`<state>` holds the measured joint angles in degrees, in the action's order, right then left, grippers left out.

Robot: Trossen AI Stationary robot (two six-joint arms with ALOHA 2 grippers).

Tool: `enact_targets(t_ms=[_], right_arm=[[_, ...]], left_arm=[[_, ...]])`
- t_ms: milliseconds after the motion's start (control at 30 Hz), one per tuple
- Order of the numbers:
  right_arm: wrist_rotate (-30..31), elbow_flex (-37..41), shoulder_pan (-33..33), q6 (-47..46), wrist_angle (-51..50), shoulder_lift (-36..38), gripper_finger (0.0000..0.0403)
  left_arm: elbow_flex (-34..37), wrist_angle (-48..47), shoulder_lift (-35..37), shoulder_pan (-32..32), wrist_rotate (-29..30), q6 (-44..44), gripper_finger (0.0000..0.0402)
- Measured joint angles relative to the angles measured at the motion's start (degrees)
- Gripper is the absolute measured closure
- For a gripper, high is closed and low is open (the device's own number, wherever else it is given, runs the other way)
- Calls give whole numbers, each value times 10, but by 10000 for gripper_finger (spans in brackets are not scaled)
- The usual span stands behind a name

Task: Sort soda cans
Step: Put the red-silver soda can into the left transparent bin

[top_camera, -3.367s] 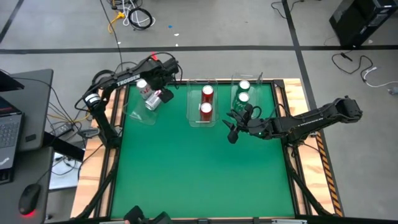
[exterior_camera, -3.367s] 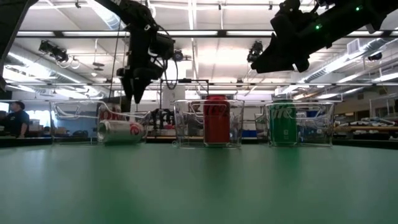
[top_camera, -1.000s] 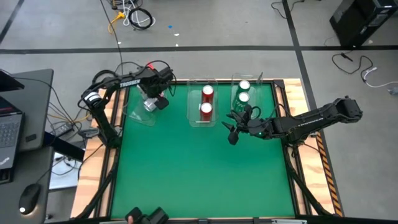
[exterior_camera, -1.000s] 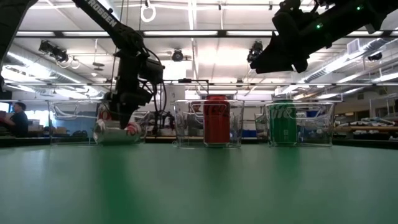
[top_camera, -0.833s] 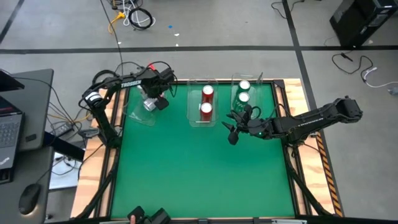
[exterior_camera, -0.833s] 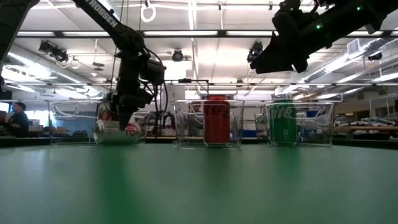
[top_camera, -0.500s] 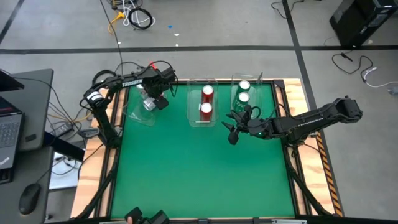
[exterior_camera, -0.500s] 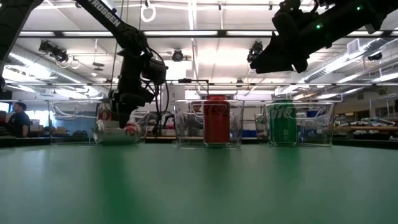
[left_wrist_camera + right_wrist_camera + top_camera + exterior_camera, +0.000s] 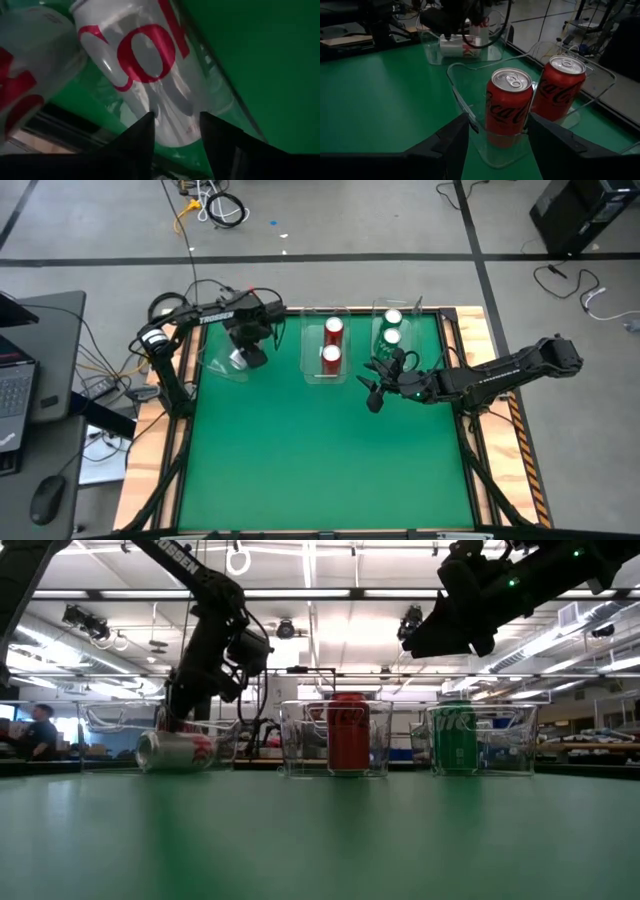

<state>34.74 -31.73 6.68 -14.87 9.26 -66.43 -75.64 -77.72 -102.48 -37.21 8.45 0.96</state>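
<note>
The left clear bin (image 9: 212, 362) holds two silver cans: one lies on its side (image 9: 238, 360) (image 9: 172, 752), the other (image 9: 30, 65) stands beside it, mostly hidden under my arm in the high view. My left gripper (image 9: 246, 345) (image 9: 176, 119) is open and reaches down into that bin, right over the lying can. Two red cans (image 9: 333, 330) (image 9: 330, 356) stand upright in the middle bin. Two green cans (image 9: 392, 317) (image 9: 391, 337) stand in the right bin. My right gripper (image 9: 374, 387) (image 9: 497, 145) is open and hovers near the green cans' bin. My left gripper's open fingertips (image 9: 149, 120) point down from above at the curved side of the lying silver can (image 9: 150, 70), close to its wall. I cannot tell whether they touch it. The can lies on its side on the bin floor.
Three clear plastic bins stand in a row along the table's far edge: left, middle (image 9: 312, 376) and right (image 9: 378, 308). The green table top (image 9: 320, 450) stretches out in front of them. A person (image 9: 40, 732) shows in the room beyond the table.
My left gripper has moved a little toward the near edge inside the left bin, and the arm has tipped. The lying silver can has shifted slightly toward the table's near left while staying on its side. The right arm has kept still.
</note>
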Motion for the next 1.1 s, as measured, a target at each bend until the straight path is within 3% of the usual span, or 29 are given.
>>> enact_targets(t_ms=[200,367,833,1100], right_arm=[[-2,0,0,0,0,0,194],[-3,0,0,0,0,0,193],[-3,0,0,0,-4,0,191],[-4,0,0,0,-4,0,190]], left_arm=[[0,-11,0,3,13,-50,268],[-1,30,1,1,19,-63,263],[4,35,2,1,52,-83,142],[91,65,9,1,44,-85,125]])
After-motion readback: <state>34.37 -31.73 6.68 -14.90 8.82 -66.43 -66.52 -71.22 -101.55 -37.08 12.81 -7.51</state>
